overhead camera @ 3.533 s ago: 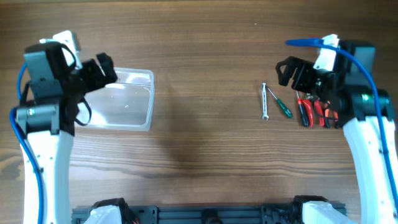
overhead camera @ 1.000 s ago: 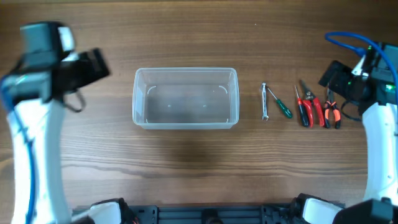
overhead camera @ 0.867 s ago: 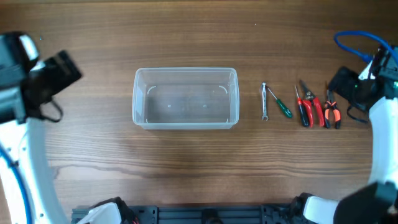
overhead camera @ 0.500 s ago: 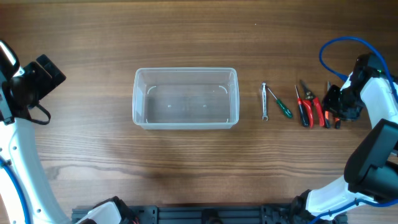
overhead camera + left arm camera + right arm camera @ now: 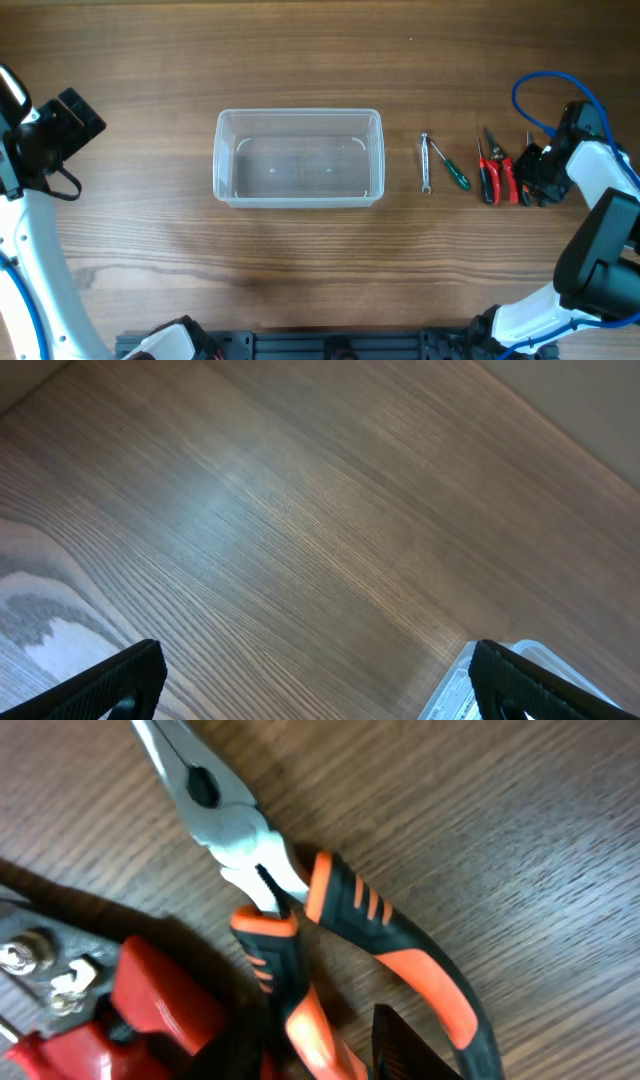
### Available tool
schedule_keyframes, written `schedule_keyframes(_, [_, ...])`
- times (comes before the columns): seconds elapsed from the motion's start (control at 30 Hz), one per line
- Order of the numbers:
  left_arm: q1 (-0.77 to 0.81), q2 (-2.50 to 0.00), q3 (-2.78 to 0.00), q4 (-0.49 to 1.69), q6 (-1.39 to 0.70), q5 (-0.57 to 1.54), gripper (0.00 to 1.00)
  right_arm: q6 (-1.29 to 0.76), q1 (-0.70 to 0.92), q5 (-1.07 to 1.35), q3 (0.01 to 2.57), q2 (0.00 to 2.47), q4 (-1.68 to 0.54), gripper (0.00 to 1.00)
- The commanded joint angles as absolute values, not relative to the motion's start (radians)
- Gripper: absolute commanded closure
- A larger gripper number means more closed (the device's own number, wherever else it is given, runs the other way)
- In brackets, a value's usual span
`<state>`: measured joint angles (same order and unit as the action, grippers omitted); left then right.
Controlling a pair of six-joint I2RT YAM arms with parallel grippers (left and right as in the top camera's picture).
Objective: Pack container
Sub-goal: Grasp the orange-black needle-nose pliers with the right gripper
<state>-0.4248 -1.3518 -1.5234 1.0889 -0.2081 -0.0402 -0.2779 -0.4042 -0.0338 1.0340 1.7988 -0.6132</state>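
- The container [image 5: 299, 202] sits mid-table with nothing in it; packing is judged not yet begun.
- The right gripper [image 5: 537, 172] is at the tool row, 3 o'clock from the container, over the orange-black pliers [image 5: 335, 900]. Its jaws are partly open and closing.
- The left gripper [image 5: 78, 117], at 9 o'clock and well apart, is spread wide, holding nothing.
- Next move, as judged: close squarely on the pliers' handles, clear of the red-handled cutters [image 5: 150, 1005] just beside.
- Only the overhead view shows the wrench [image 5: 425, 163] and green screwdriver [image 5: 452, 172]; only the right wrist view shows how closely the handles lie.
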Motion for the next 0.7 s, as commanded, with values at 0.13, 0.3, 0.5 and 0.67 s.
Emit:
schedule_keyframes(0.13, [-0.43,-1.355,-1.525,1.089,-0.218,-0.047,0.0,-0.352,-0.41,0.002,0.916,1.816,-0.504,0.78])
schedule_keyframes(0.3, [-0.43,-1.355,-1.525,1.09,-0.218,-0.047,0.0,-0.366,-0.41,0.061,0.943,1.805,-0.525,0.96])
schedule_keyframes(0.5, [-0.43,-1.355,-1.525,1.089,-0.218,-0.047,0.0,-0.263,-0.4,0.315,1.155,1.473,-0.602,0.96])
schedule_keyframes(0.67, [-0.43,-1.355,-1.525,1.09,-0.218,-0.047,0.0,0.051,-0.08,0.636,1.3,1.149,-0.582,0.96])
